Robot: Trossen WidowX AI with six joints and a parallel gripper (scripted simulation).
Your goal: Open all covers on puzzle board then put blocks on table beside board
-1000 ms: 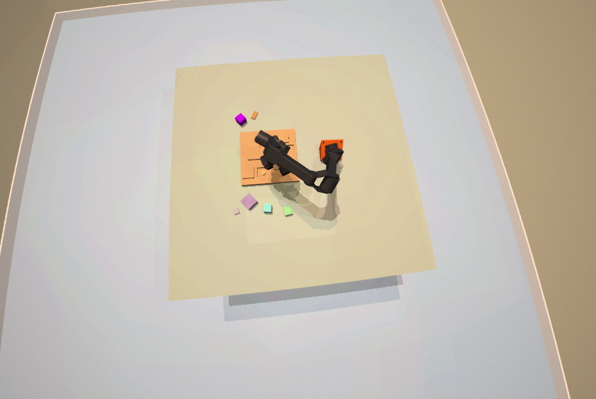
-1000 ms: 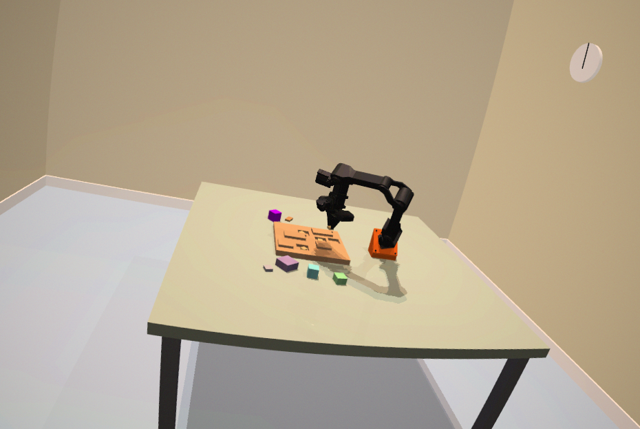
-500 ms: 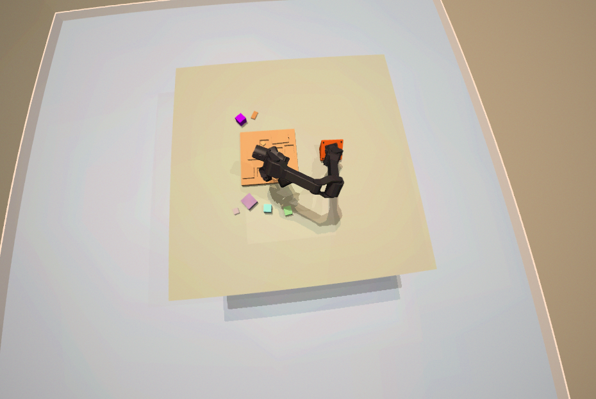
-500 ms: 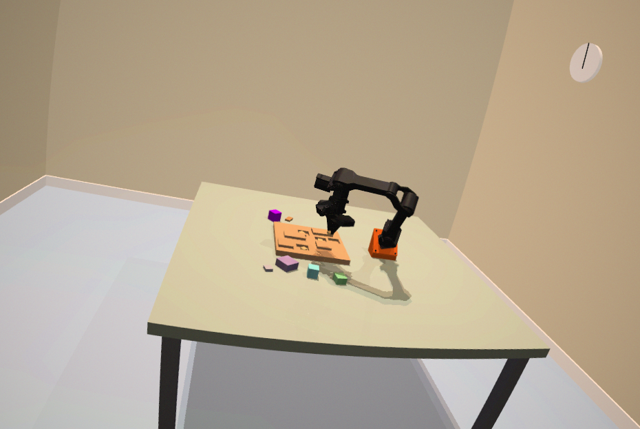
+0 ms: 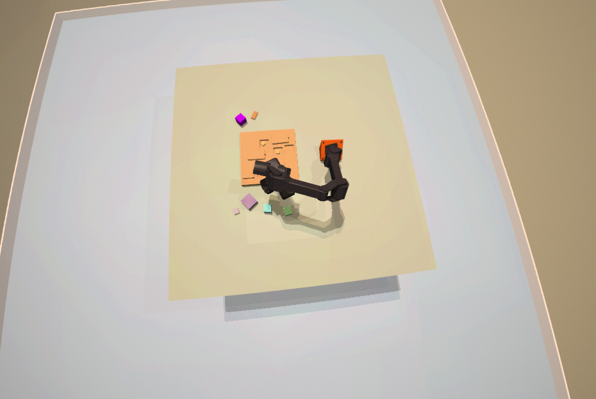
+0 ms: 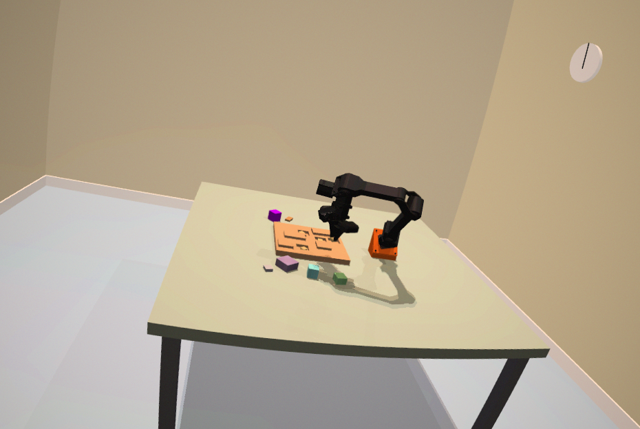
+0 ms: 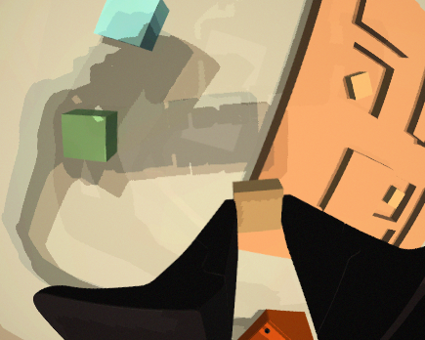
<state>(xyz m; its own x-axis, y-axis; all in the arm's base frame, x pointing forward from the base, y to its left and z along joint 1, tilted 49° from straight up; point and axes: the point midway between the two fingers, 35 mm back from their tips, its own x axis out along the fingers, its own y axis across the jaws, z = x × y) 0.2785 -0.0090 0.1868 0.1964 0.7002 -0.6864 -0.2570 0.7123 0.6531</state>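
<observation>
Orange board [image 5: 268,156] lies mid-bench in the top view, with the arm [image 5: 307,187] reaching over its 6 o'clock edge from the base [image 5: 331,149] at 3 o'clock. Six blocks already rest on the bench [image 5: 336,240] clear of the board: a magenta cube [image 5: 240,118] and an orange chip [image 5: 254,114] off the 11 o'clock corner, and a pink chip [image 5: 236,211], a mauve block [image 5: 248,200], a cyan cube [image 5: 267,208] and a green cube [image 5: 288,211] in a row at 6 to 7 o'clock. The wells at 12 o'clock look uncovered; the wrist hides the rest.

From the exterior view, the gripper [image 6: 336,233] hangs low over the board's corner nearest the base, above the row of set-down blocks. Several covers seem to be slid or swung aside, though I cannot tell whether all are.

Through the wrist view, the fingers are clamped on a small tan block [image 7: 258,205], carried just over the board's edge and not yet on the bench. Two wells at 2 to 3 o'clock hold small orange blocks, one near [image 7: 361,84] and one near [image 7: 395,197], so at least these remain. The green and cyan cubes sit at 9 to 11 o'clock.

I judge the task well past halfway: the carried block needs setting down beside the row, then the remaining wells emptied and the hand withdrawn.
</observation>
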